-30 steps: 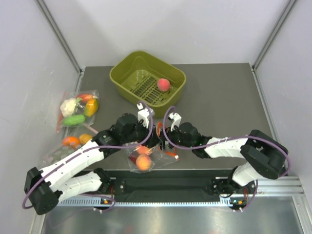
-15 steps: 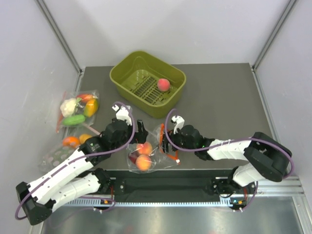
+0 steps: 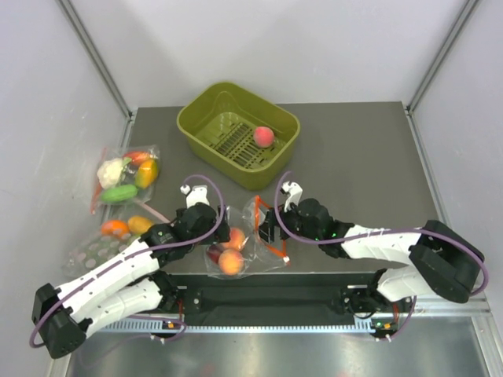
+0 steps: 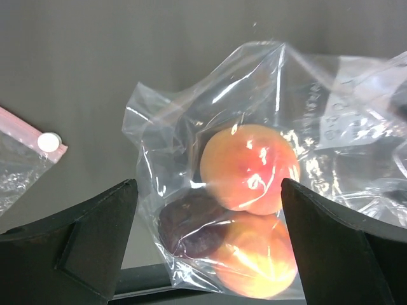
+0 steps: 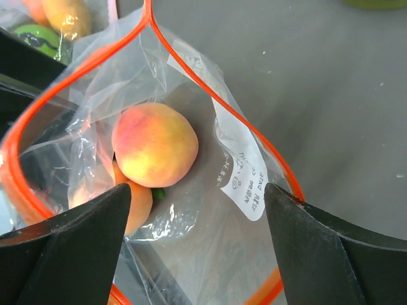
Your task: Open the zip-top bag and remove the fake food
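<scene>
The zip-top bag (image 3: 250, 245) lies crinkled near the table's front edge, its orange-red zip strip (image 5: 191, 75) spread wide. Two of the fake food peaches sit inside, side by side. A third peach (image 3: 263, 137) rests in the green basket. My left gripper (image 3: 221, 236) is open at the bag's closed end, its fingers straddling the bagged peaches (image 4: 249, 166). My right gripper (image 3: 264, 228) is open at the bag's mouth and looks straight into it, holding nothing.
A green basket (image 3: 200, 118) stands at the back middle. Two other clear bags of vegetables (image 3: 126, 173) (image 3: 110, 232) lie along the left edge; a pink zip strip with a white slider (image 4: 48, 141) is close to my left gripper.
My left gripper has let go at the bag's mouth, opened wide and swung back left to the bag's closed end. The right gripper shifted slightly right.
</scene>
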